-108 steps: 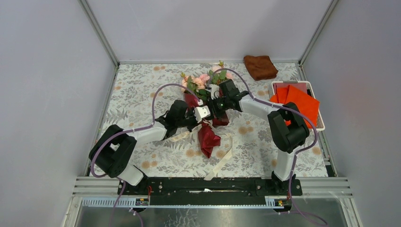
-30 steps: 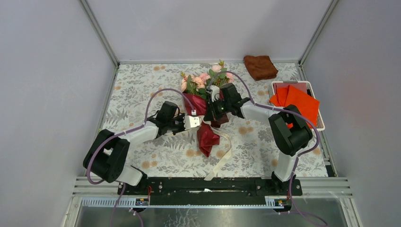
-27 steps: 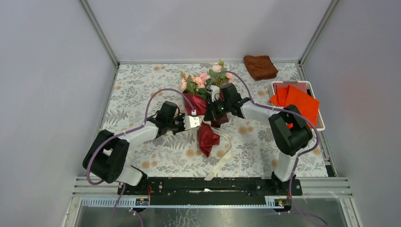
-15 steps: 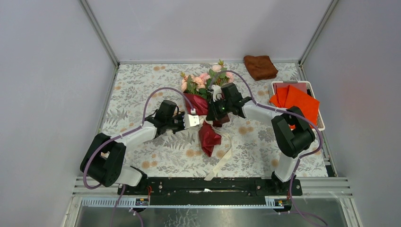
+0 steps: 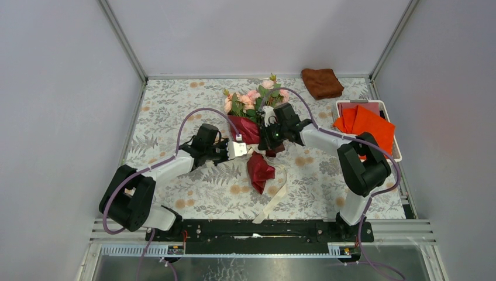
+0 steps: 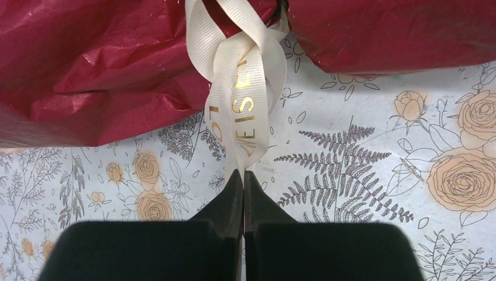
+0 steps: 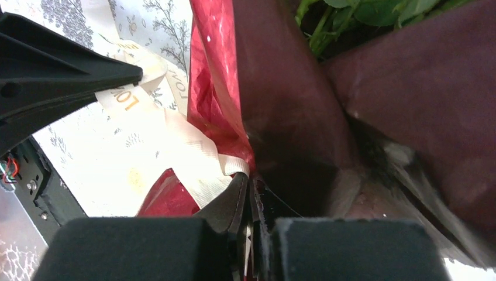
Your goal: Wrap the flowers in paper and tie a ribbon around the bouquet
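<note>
Two grippers, one ribbon. The left gripper (image 6: 243,174) stood part-open beside the wrap a second ago and has now closed fully. Its jaws meet on the tip of a loop of the cream ribbon (image 6: 243,99), gold lettering uppermost, which runs up to the waist of the dark red paper (image 6: 105,70).

The right gripper (image 7: 248,186) sits on the opposite side of the bundle, its jaws drawn to a narrow slit where another strand of ribbon meets the paper. It appears to pinch that strand, though whether a fold of paper is caught with it cannot be told.

The bouquet (image 5: 244,127) lies on the flower-printed table (image 5: 175,111) between the two arms. The pink flowers (image 5: 251,98) point toward the far wall and the paper tail toward the near edge, with loose ribbon trailing beside the tail. Compared with some seconds back, the left arm has drawn leftward, away from the wrap.

Judgement: wrapping is done and tying is under way — with a strand in each gripper, drawing them apart should tighten the knot. An uneven pull could crumple the paper or drag the bundle.
</note>
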### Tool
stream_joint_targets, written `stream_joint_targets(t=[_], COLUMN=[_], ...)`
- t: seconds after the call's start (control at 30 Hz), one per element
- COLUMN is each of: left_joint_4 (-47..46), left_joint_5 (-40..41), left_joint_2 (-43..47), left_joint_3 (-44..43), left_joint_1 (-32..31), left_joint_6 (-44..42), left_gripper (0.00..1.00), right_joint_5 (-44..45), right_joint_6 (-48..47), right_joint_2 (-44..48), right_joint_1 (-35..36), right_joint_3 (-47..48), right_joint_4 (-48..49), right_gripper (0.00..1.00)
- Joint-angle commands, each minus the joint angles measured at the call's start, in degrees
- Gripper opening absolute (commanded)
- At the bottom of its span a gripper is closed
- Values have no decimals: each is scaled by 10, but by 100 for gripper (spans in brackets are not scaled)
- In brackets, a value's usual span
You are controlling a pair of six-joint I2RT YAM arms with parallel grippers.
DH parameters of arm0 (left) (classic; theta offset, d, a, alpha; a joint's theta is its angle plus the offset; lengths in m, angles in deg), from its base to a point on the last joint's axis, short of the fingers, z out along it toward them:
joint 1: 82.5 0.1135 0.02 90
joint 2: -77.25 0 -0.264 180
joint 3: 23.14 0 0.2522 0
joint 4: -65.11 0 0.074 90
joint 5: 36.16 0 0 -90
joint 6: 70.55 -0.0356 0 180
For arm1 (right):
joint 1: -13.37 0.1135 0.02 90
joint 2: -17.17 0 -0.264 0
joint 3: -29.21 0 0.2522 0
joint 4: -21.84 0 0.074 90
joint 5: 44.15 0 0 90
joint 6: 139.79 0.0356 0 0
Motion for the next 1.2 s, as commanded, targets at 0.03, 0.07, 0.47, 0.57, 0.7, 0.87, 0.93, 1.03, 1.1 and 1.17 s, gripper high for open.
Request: stream_joint_targets(t=[0.03,0.07,0.47,0.57,0.7,0.87,0.93,1.03,1.1,1.17], left_joint_4=[6,10,24,11,-9,-21,-21,-32,-25,-22], left_joint_5=[-9,-8,32,39,55,62,72,86,76,65], left_joint_2=[14,15,19,16,8,7,2,0,5,8], left_joint_3=[-22,-24,5,15,29,50,55,69,67,63], left_joint_1=[-1,-1,10,10,10,10,10,11,11,11], left_joint_6=[-12,-16,-68,-90,-123,-168,-178,-194,-195,-193], left_gripper=[0,0,0,0,0,0,0,0,0,0], right_joint_5=[40,49,92,88,91,103,105,117,120,115], right_joint_6=[-21,-24,-14,9,76,158,182,188,178,176], right_joint_2=[46,50,112,143,187,224,238,251,254,255], right_joint_1=[1,0,-2,-6,-32,-63,-66,-66,-66,-65], right_joint_3=[30,31,4,-20,-71,-151,-180,-205,-216,-227], right_joint_4=[-35,-42,-77,-61,-20,28,47,49,52,69], right_gripper=[1,1,1,0,0,0,3,5,5,5])
